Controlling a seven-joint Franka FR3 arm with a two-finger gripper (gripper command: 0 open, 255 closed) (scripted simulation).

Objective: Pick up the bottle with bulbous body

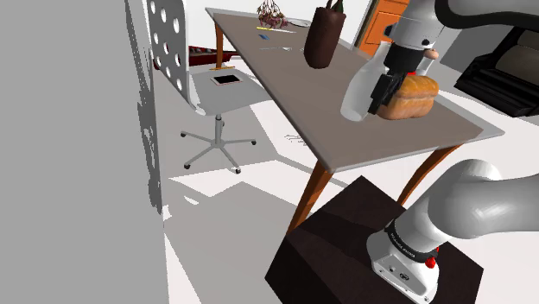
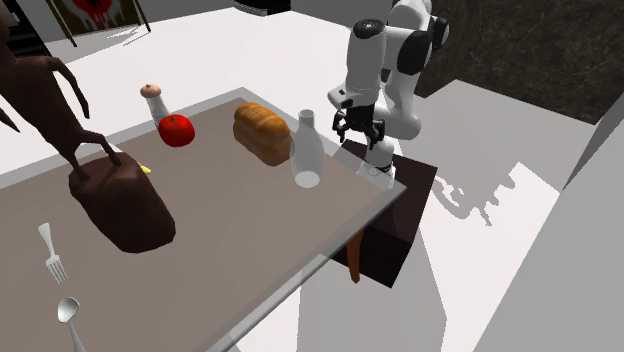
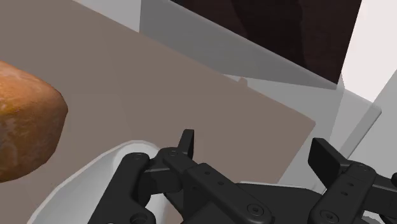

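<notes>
Gripper (image 3: 252,144) fingers apart, holding nothing, beside one pale bottle (image 2: 306,150), one bread loaf (image 2: 262,131), one tomato (image 2: 177,130)

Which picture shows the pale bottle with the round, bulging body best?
The second exterior view: the pale bulbous bottle stands whole on the brown table, nothing covering it. In the shoulder view the black gripper hides part of its side; the wrist view catches a pale curved patch behind the open fingers.

On the table (image 2: 250,235), bread loaf (image 2: 262,130) between bottle (image 2: 306,152) and tomato (image 2: 177,130), bottle just beside the loaf.
</notes>
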